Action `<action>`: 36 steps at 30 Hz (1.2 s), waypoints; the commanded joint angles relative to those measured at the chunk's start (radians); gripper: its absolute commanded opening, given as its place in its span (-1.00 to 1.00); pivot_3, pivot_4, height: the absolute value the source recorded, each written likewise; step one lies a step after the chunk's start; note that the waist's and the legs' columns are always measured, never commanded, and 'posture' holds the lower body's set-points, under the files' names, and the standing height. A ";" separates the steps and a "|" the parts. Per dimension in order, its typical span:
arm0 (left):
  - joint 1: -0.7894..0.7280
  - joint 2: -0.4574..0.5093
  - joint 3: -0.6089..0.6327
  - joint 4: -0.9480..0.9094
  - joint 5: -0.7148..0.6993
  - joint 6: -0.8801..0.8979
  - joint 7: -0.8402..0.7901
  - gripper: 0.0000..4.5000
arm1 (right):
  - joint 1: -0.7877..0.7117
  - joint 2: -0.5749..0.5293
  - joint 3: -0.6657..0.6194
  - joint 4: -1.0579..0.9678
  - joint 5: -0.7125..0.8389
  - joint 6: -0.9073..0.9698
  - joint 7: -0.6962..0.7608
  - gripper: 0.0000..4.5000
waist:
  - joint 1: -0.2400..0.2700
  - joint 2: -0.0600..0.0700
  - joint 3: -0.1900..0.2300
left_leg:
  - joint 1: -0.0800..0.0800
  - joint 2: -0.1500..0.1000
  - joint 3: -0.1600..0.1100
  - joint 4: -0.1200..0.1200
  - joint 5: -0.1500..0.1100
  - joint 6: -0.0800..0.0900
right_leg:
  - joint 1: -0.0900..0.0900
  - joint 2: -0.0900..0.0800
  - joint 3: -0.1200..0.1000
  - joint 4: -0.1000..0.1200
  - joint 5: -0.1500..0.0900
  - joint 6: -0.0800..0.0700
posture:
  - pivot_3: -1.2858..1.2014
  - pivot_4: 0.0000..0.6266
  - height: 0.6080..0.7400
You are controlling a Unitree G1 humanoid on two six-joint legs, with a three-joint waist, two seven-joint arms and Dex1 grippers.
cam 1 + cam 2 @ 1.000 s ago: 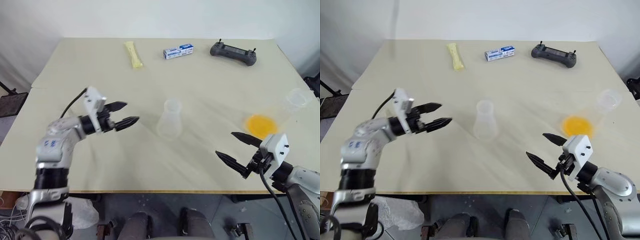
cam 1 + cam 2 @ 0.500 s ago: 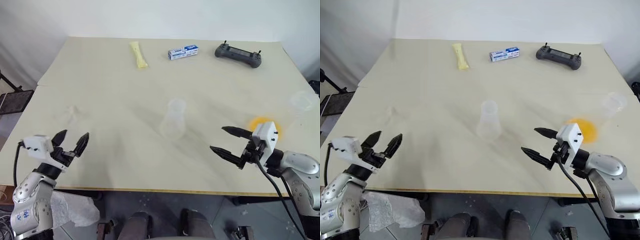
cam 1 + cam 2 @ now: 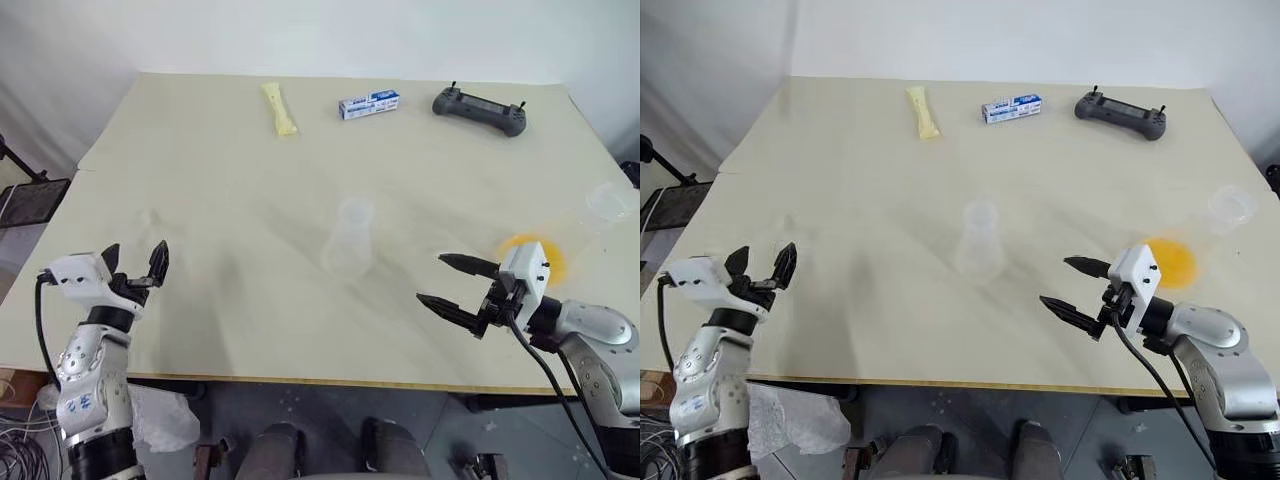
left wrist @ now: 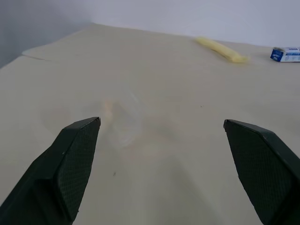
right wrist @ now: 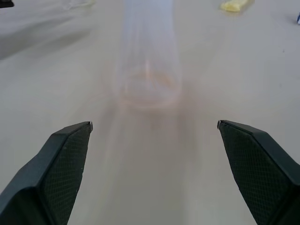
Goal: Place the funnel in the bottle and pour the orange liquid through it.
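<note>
No legible text is found. Printing is carried on the small blue-and-white box (image 3: 368,104) at the far side of the table (image 3: 200,180) — too small to be read. Blue markings are seen on the left forearm near the left hand (image 3: 134,270) — not decipherable either. Nothing readable is carried by the yellow packet (image 3: 280,108) or the grey controller (image 3: 479,108).
</note>
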 commanded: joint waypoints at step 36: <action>-0.313 0.206 -0.098 0.434 0.028 -0.088 -0.119 -0.99 | 0.030 0.002 -0.033 -0.067 0.001 -0.018 -0.066 1.00 | -0.012 -0.001 0.000 | 0.001 0.000 0.001 0.000 0.000 0.000 | -0.001 0.000 0.000 0.002 0.000 0.000 | 0.03 -0.52 1.00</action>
